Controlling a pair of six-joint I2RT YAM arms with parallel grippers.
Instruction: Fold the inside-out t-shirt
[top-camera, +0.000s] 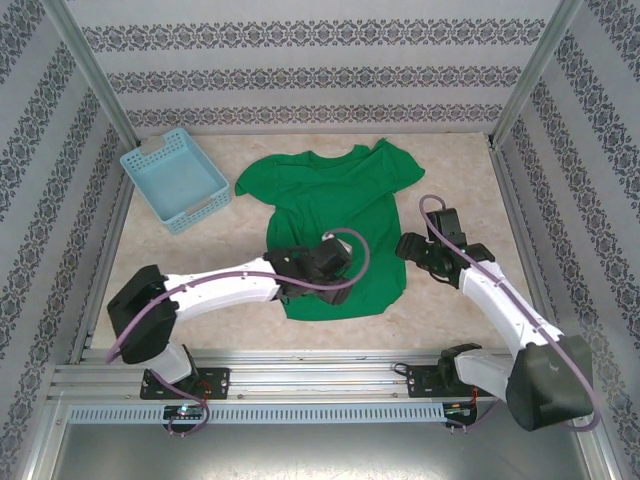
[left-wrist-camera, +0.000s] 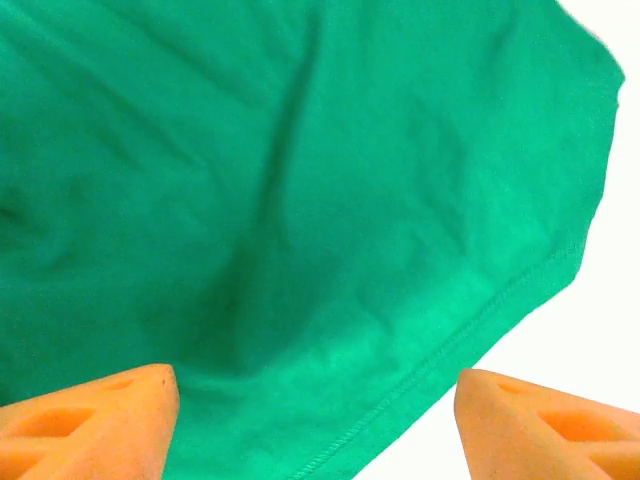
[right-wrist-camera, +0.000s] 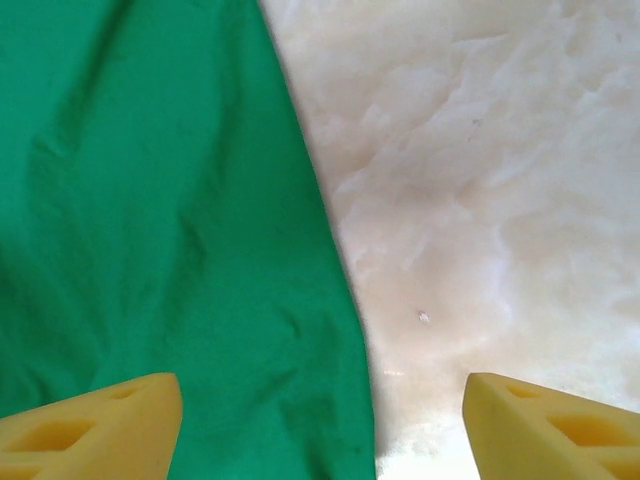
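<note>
Near the table (top-camera: 470, 200)'s front edge, jaws apart and empty: left gripper (left-wrist-camera: 315, 420) above the lower hem of the inside-out t-shirt (top-camera: 335, 195), right gripper (right-wrist-camera: 320, 425) astride its right side edge. Best to pinch both hem corners together, through both layers, and carry them evenly toward the collar. Farther back, bright green cloth spread flat mid-table, lightly rumpled, sleeves out toward the far edge, light blue basket (top-camera: 150, 165) at the far left corner.
</note>
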